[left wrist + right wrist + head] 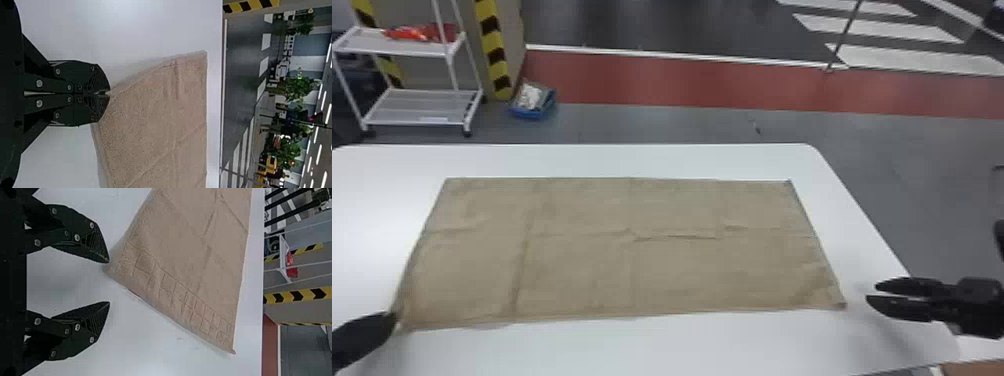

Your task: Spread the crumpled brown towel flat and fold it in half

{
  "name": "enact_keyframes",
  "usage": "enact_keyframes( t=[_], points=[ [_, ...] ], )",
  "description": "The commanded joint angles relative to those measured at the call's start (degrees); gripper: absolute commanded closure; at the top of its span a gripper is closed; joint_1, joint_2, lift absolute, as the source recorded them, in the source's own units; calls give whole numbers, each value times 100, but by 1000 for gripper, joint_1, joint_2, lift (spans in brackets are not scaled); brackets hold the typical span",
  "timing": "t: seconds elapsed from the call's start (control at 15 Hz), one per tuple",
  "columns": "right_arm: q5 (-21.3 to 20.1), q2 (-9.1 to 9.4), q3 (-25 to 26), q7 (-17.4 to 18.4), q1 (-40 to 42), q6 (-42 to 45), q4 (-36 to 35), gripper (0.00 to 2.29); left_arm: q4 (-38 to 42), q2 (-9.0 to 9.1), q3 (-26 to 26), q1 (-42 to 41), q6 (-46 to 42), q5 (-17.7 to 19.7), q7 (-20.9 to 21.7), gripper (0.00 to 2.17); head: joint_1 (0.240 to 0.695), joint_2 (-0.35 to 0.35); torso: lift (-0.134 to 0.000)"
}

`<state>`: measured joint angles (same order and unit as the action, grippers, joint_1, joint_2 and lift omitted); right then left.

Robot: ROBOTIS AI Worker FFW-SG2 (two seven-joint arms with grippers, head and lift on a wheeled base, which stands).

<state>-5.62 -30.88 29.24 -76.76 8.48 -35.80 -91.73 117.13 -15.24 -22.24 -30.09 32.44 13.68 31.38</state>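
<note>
The brown towel (pixel 622 250) lies spread on the table as a wide rectangle, with light creases across its middle. At its near left corner is my left gripper (pixel 396 320); in the left wrist view the same gripper (pixel 109 93) is shut on that corner of the towel (pixel 156 113). My right gripper (pixel 871 292) is just right of the near right corner, not touching it. Seen from the right wrist, the right gripper (pixel 109 282) stands open, with the corner of the towel (pixel 188 266) just beyond its fingertips.
The white table (pixel 582 160) has bare strips around the towel on every side. Beyond its far edge, on the floor, stand a white shelf cart (pixel 422 107) and a blue bin (pixel 533 111). A brown object (pixel 977 368) shows at the near right corner.
</note>
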Motion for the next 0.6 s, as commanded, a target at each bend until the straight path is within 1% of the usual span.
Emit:
enact_keyframes(
  t=[0.0, 0.07, 0.13, 0.2, 0.27, 0.33, 0.4, 0.47, 0.53],
  points=[
    [35, 20, -120, 29, -93, -107, 6, 599, -15, -6, 18, 3, 4, -14, -9, 1423, 695, -167, -125],
    [0, 29, -261, 56, -154, -406, -20, 599, -24, -6, 18, 12, 22, -41, -9, 1423, 695, -166, -125],
    [-26, 29, -348, 73, -198, -881, -126, 599, -24, -6, 27, 20, 39, -58, -9, 1423, 695, -162, -125],
    [-97, 29, -471, 73, -321, -1619, -354, 599, -24, -6, 44, 29, 39, -76, -17, 1423, 695, -149, -125],
    [-325, 29, -612, 100, -435, -2340, -635, 599, -15, 3, 62, 29, 57, -111, -26, 1423, 695, -141, -125],
    [-510, 46, -691, 153, -444, -2568, -899, 599, 3, 12, 71, 20, 57, -111, -26, 1423, 695, -134, -125],
    [-510, 82, -665, 161, -444, -2533, -1119, 599, 12, 12, 62, 3, 57, -111, -17, 1423, 695, -128, -125],
    [-527, 90, -638, 188, -444, -2516, -1189, 599, 12, 12, 53, 3, 57, -111, -17, 1423, 695, -125, -125],
    [-668, 82, -647, 249, -453, -2498, -1207, 599, 3, 12, 44, -6, 57, -111, -17, 1423, 695, -116, -125]
  ],
)
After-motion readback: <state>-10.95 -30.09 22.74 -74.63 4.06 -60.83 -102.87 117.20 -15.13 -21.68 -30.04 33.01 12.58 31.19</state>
